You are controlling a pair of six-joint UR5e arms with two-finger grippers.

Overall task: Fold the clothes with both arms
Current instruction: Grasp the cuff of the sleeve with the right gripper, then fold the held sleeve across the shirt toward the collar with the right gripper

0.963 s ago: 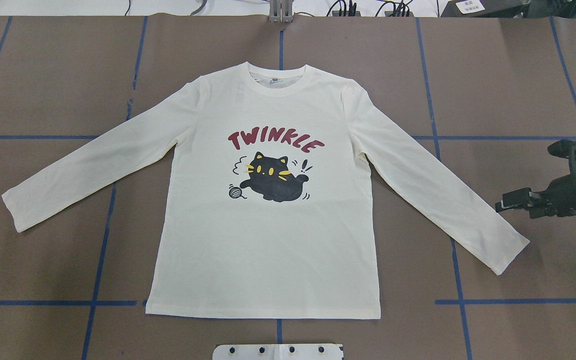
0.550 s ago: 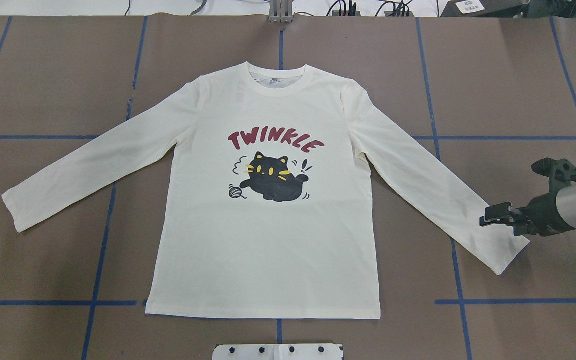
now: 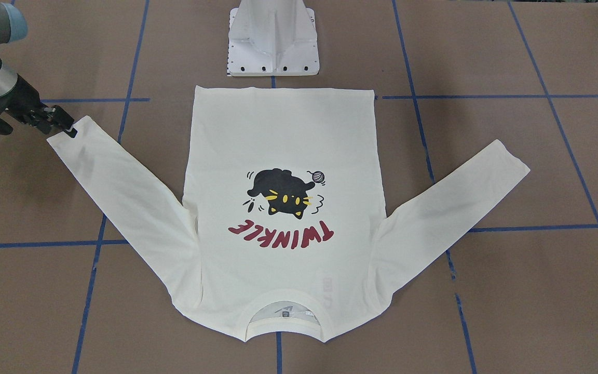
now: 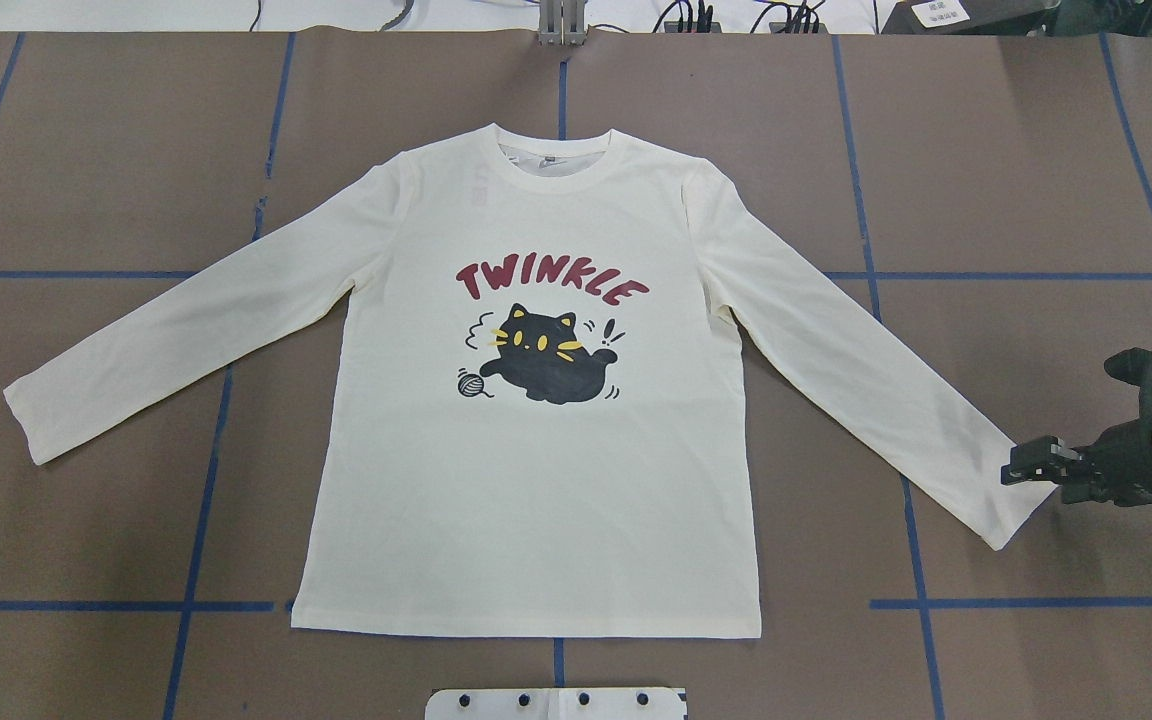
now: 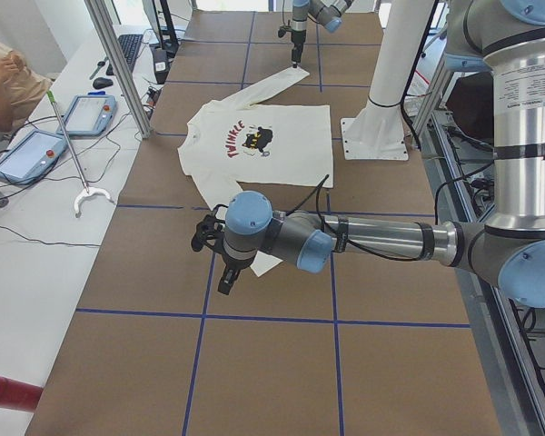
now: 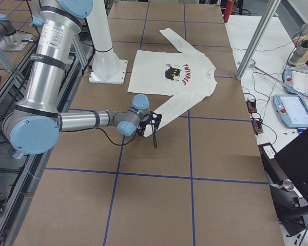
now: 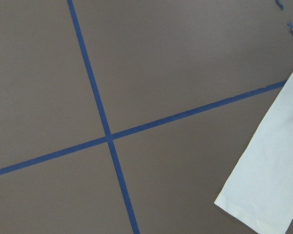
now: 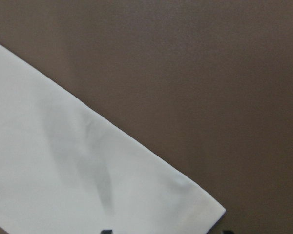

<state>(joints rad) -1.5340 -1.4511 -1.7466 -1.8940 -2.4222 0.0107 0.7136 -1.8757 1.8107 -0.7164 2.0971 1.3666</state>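
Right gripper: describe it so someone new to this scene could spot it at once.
A cream T-shirt lies flat, print up, on the brown table. Follow its sleeve on the overhead view's right down to the cuff; the black right gripper is at that cuff's corner. It is the only gripper in that view.

Cream long-sleeved T-shirt (image 4: pixel 536 500) flat, print up, sleeves spread, right claw (image 4: pixel 1016 466) parted at one cuff
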